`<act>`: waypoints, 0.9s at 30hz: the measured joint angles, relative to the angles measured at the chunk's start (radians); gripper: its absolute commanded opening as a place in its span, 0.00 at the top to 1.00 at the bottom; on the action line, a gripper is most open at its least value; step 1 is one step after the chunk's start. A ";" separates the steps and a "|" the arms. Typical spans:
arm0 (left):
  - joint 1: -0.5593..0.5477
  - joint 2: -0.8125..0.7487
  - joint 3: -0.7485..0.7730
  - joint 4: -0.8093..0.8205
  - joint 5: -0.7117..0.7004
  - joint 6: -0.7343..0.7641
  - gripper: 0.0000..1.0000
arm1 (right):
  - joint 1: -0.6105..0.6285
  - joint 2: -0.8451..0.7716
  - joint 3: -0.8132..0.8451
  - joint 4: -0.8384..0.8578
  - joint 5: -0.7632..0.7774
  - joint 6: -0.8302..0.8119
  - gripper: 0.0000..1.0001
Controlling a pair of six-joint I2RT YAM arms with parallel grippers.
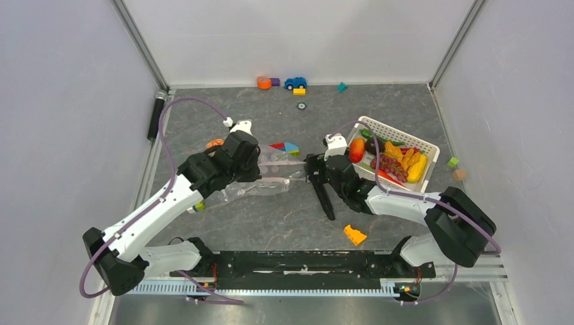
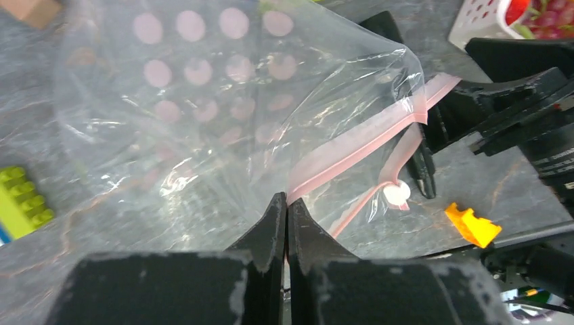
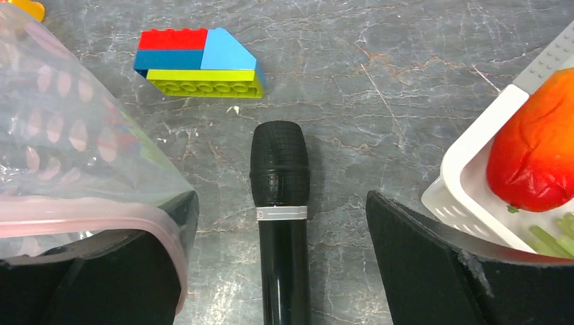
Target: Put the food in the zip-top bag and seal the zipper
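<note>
Bag [image 1: 260, 183] lies between the two arms, and it looks empty. Left gripper [image 2: 285, 215] is pressed together, pinching the bag edge right by the zipper [image 2: 365, 143]. Right gripper [image 3: 281, 203] is spread wide and holds nothing. One of its fingers touches the bag mouth, and the pink strip hangs over it. A black stick [image 3: 279, 162] lies between its fingers. Food [image 1: 396, 162] sits in the basket [image 1: 399, 132], off to the right. I think the step is opening the bag. Next, the right gripper should go to the basket and pick up one food, while the left holds the mouth up.
</note>
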 measured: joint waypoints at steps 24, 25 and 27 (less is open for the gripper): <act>-0.004 0.002 -0.100 0.161 -0.006 0.002 0.98 | -0.071 -0.321 -0.131 0.167 -0.541 -0.187 0.02; -0.004 0.010 -0.109 0.187 0.001 0.003 0.98 | -0.072 -0.369 -0.142 0.184 -0.552 -0.195 0.02; -0.004 0.024 -0.114 0.221 0.016 0.009 0.98 | -0.074 -0.435 -0.148 0.192 -0.549 -0.204 0.02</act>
